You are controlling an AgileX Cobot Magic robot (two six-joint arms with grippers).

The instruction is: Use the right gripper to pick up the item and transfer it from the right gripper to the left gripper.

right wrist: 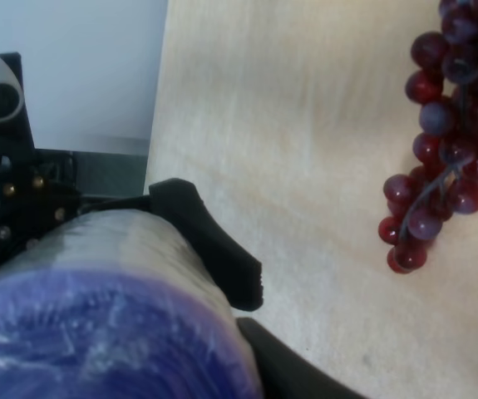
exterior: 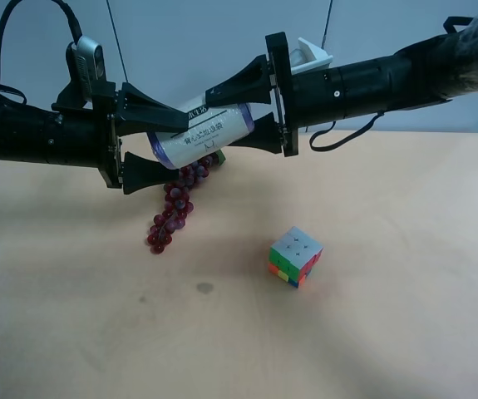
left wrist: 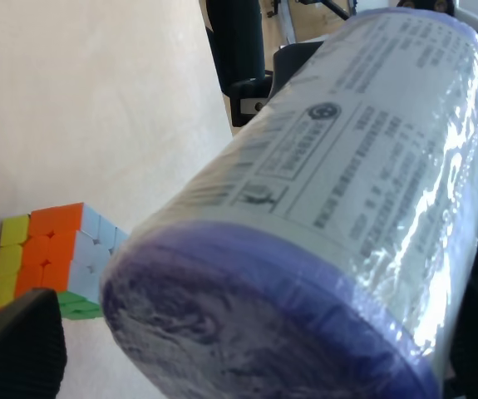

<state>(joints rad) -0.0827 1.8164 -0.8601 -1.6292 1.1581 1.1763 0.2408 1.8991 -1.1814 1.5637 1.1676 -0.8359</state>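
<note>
While the right tool (exterior: pixel 218 116) clamps one end of the can (exterior: pixel 199 133), holding it sideways in the frame's upper left, clear of the surface (exterior: pixel 388 332), the left tool (exterior: pixel 180 140) straddles the free end, spread wide and apparently not yet gripping, placed to take it over.

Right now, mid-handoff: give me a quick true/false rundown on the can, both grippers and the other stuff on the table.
1. The can is off the table, clamped in the right gripper. True.
2. The left gripper is well away from the can. False: it is open and straddles the can's purple end.
3. The grapes lie on the table. True.
4. The cube sits in a gripper. False: it rests on the table, apart from both arms.
</note>
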